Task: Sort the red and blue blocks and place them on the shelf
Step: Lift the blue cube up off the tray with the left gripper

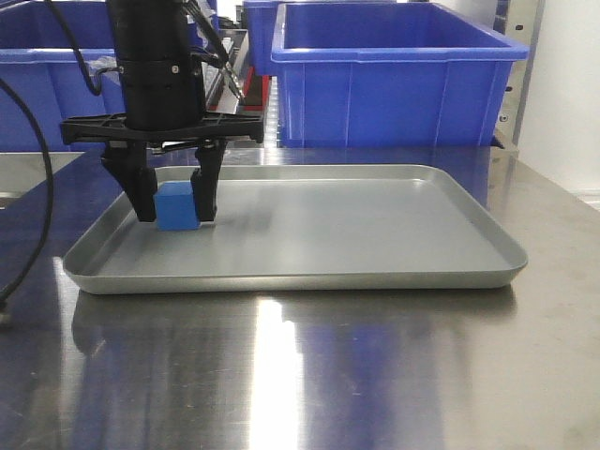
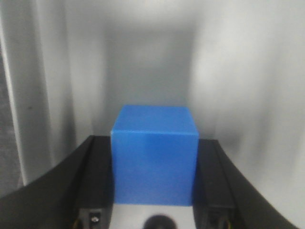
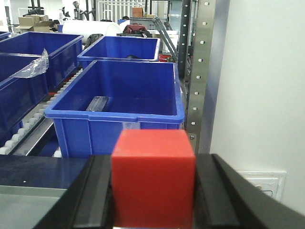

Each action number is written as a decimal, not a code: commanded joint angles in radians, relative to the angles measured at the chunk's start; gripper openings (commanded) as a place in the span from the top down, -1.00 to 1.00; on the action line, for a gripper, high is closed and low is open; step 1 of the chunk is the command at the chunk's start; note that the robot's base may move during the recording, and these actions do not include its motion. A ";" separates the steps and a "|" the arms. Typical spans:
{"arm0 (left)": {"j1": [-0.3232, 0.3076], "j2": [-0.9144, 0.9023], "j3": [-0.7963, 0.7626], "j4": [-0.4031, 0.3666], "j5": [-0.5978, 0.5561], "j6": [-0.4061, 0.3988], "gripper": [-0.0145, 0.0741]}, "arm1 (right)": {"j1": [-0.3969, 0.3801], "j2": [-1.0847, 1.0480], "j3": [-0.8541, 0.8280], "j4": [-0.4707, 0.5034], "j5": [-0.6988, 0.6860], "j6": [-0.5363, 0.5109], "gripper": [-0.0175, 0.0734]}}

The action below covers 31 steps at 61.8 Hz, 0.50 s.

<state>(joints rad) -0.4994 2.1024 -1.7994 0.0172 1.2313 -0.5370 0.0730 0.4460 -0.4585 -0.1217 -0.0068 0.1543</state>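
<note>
Front view shows the left pincer (image 1: 176, 214) clamped on the blue block (image 1: 176, 205) at the tray's (image 1: 375, 281) left side; the right pincer (image 3: 153, 210) grips the red block (image 3: 153, 176) facing a bin (image 3: 119, 126) on the shelf (image 3: 198, 71).

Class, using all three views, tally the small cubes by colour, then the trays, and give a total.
blue cube: 1
red cube: 1
tray: 1
Total: 3
</note>
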 commanded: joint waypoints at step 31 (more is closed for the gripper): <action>0.002 -0.181 -0.022 0.016 0.010 0.042 0.39 | -0.007 0.006 -0.029 -0.002 -0.088 -0.005 0.50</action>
<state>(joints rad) -0.4994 2.0398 -1.7955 0.0274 1.2295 -0.5324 0.0730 0.4460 -0.4585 -0.1217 -0.0068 0.1543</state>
